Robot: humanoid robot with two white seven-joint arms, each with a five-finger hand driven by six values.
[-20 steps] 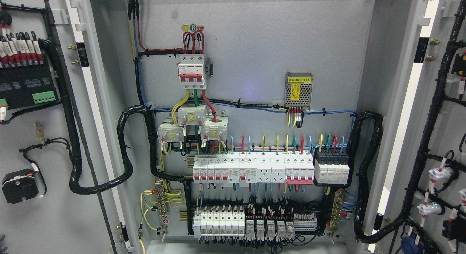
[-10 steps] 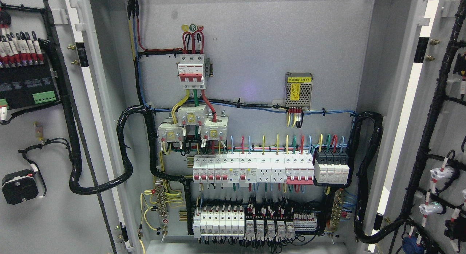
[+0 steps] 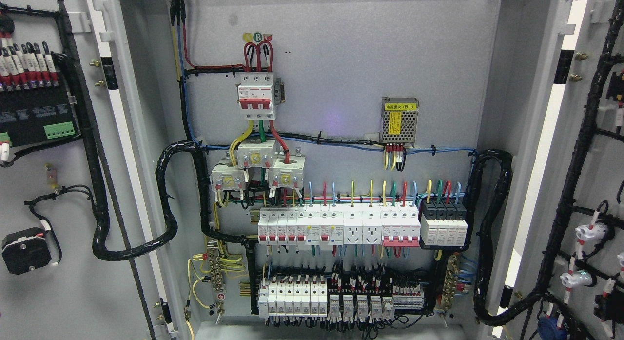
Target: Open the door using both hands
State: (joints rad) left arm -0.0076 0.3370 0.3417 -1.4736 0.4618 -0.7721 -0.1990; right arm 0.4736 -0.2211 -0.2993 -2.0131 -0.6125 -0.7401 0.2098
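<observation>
A green round sticker [image 3: 258, 36] above the red-handled main breaker [image 3: 257, 96] is showing the letter "B". The yellow label [image 3: 399, 106] on the small mesh power supply box [image 3: 400, 121] is showing characters ending in "(B1)". Other print is staying too small to read.

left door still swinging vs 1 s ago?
Yes, slightly: the black box on the left door has drifted left and down, away from the fixed breaker row.

Left door [image 3: 58, 184] swung open, right door [image 3: 585, 159] open, breakers [image 3: 339, 225] exposed
</observation>
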